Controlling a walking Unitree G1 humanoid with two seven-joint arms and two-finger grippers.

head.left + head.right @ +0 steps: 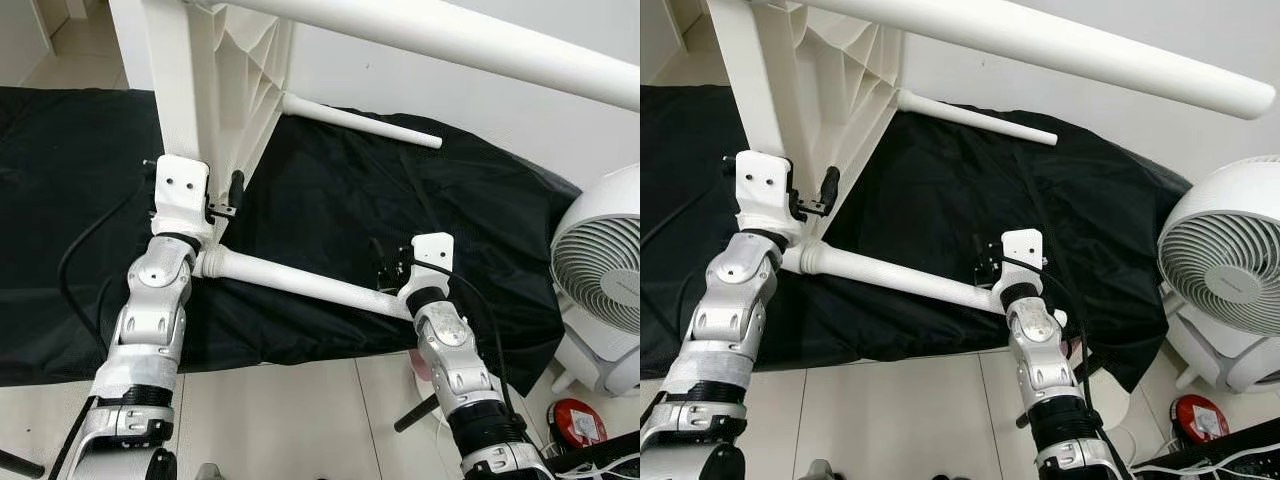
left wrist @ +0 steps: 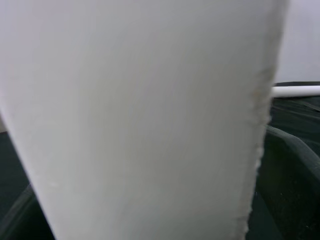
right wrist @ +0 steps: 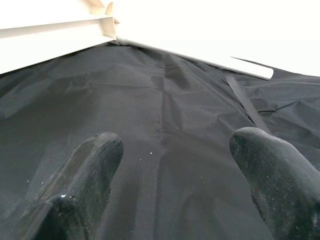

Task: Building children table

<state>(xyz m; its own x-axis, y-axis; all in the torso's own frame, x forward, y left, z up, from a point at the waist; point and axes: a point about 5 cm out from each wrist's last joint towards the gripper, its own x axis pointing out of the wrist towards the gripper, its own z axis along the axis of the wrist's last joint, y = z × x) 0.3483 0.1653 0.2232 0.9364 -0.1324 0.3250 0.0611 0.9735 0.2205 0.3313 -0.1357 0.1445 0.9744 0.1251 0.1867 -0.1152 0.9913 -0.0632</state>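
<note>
A white children's table (image 1: pixel 235 70) stands on its side on a black cloth (image 1: pixel 330 190), ribbed underside facing right. Three white legs stick out from it: one high across the top (image 1: pixel 480 45), one far (image 1: pixel 360 120), and one low (image 1: pixel 300 282) running from the near corner toward my right wrist. My left gripper (image 1: pixel 215 185) is shut on the table's near rim, whose white surface (image 2: pixel 140 120) sits close before the wrist camera. My right gripper (image 3: pixel 170 165) stands open over the cloth just beyond the low leg's end, its fingers (image 3: pixel 90 170) wide apart and empty.
A white fan (image 1: pixel 600 270) stands on the tiled floor at the right, with a red round object (image 1: pixel 575 420) and cables near it. The cloth's front edge (image 1: pixel 300 355) hangs just ahead of my arms. A white wall rises behind.
</note>
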